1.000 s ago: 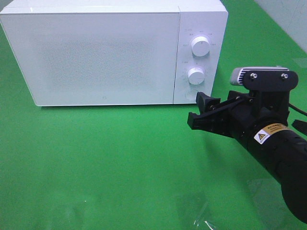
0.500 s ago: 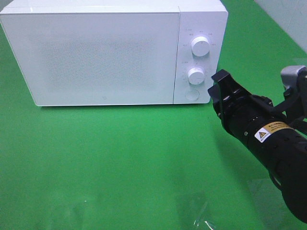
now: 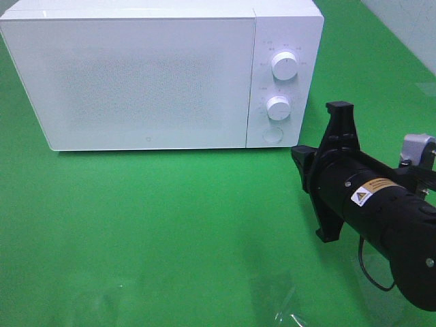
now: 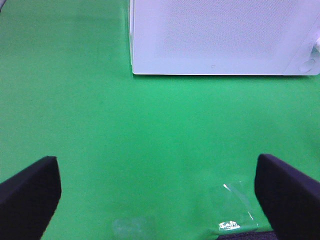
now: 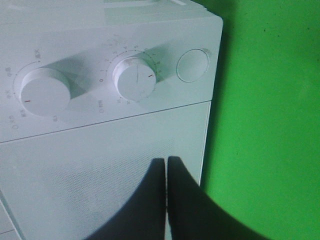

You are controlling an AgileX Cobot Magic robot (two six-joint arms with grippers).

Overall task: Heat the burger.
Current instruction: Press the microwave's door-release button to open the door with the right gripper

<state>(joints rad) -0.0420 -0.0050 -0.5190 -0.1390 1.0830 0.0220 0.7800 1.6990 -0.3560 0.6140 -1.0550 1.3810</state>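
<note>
The burger shows in none of the views; the only place that could hide it is the white microwave point(image 3: 150, 75), and its door point(image 3: 136, 78) is closed, with a speckled front I can't see through. The oven sits at the far side of the green tabletop point(image 3: 170, 225). On its control panel, right of the door, an upper knob point(image 3: 284, 65), a lower knob point(image 3: 278, 107) and a round button point(image 3: 272, 134) run one below the other. The right arm point(image 3: 381, 218), black with a yellow warning label point(image 3: 366, 193), reaches in from the right. Its head is rolled onto its side and hangs just in front of the oven's lower right corner, near the round button but apart from the casing as far as I can tell from above. The right gripper point(image 5: 166, 161) has its two dark fingers pressed flat together with nothing between them, pointing at the door beside the panel. The left gripper point(image 4: 156, 165) is spread wide and empty, its fingers point(image 4: 30, 195) at the two sides of its own camera's picture with only bare green between them; it faces the oven's door from well back. A scrap of clear film point(image 3: 286, 306) lies on the tabletop near the front edge.
</note>
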